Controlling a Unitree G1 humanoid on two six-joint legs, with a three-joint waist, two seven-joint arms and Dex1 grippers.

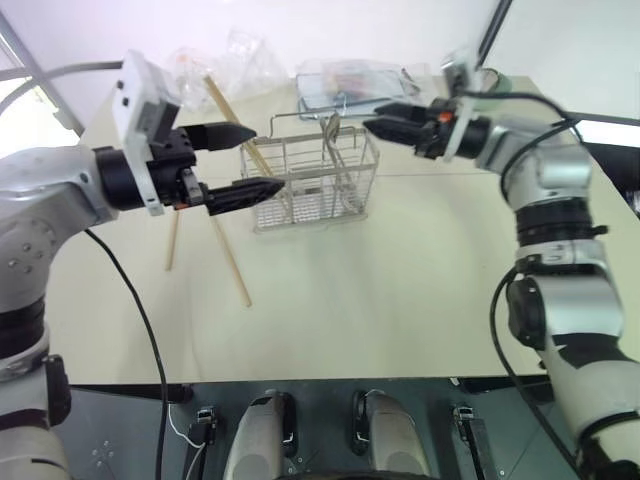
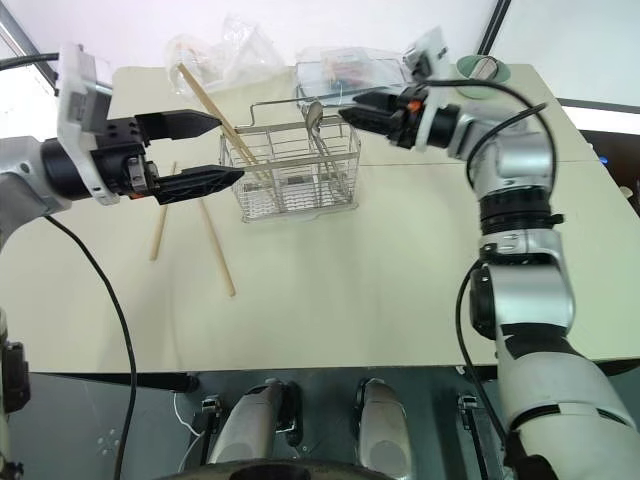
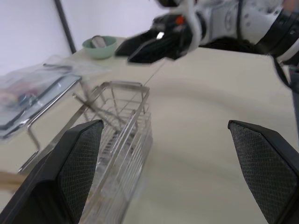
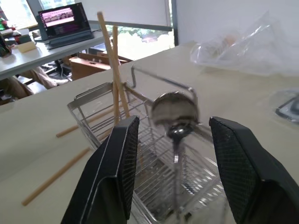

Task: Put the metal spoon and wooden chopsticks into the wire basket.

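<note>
Two wooden chopsticks [image 2: 215, 115] lean in the wire basket [image 2: 292, 175] beside your released left gripper [image 2: 205, 150]; two more lie on the table [image 2: 350, 290] below it. Your right gripper [image 4: 170, 186], fingers apart, has the metal spoon [image 4: 175, 112] standing free ahead of them, bowl up, in the basket.

You're working on a pale beige table [image 2: 330, 300] with a seam line running across its right half. At the far edge sits a flat tray wrapped in clear plastic [image 1: 350, 80] — something reddish shows through the wrap, too blurred to name. To its left lies a crumpled clear plastic bag [image 2: 225, 45] with orange bits inside. At the far right corner you have a small green bowl [image 3: 99, 45] holding something pale. Through the right wrist camera, off past the table, you can see an open laptop [image 4: 65, 23] with a lit screen on another desk, and cardboard boxes [image 4: 88, 63] below it.
</note>
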